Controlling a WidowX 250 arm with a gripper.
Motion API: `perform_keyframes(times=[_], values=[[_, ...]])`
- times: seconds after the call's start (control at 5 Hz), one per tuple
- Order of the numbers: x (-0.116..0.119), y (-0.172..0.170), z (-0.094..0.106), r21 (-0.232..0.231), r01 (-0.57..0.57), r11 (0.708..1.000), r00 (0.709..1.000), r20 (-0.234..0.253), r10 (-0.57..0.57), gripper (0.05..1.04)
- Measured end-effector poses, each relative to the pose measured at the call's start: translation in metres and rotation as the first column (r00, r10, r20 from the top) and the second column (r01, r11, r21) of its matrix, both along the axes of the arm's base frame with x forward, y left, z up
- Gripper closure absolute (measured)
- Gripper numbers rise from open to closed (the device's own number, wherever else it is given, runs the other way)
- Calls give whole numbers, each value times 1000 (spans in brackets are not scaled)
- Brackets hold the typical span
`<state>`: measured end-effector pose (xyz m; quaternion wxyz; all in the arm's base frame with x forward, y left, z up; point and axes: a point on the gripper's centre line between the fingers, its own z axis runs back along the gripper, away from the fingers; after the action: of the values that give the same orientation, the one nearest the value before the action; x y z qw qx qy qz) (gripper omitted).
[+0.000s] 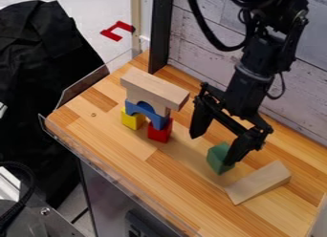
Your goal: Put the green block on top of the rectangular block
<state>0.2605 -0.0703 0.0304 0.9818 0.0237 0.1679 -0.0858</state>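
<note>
1 green block (217, 159) stands on the wooden tabletop (125, 147), near the black gripper (212, 149), whose jaws are wide apart. Presumably light, stiff painted wood, it should resist crushing but may slip at an edge; grasp 2 opposite upright faces at mid-height, leaving its base free for the rectangular block (153, 88).

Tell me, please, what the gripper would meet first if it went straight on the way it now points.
The gripper would probably meet the green block first, though depth is hard to judge here.
</note>
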Motion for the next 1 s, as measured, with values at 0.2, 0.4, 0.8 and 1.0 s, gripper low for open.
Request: perform_keyframes(times=[0.2, 0.4, 0.8, 1.0], values=[[0, -1, -2, -7, -9, 1000, 1000, 9, 9, 83], [-1, -6, -7, -58, 22, 998, 1000, 23, -21, 83], [5, 3, -10, -172, 46, 984, 995, 99, -30, 83], [7, 5, -10, -176, 43, 983, 994, 109, -24, 83]])
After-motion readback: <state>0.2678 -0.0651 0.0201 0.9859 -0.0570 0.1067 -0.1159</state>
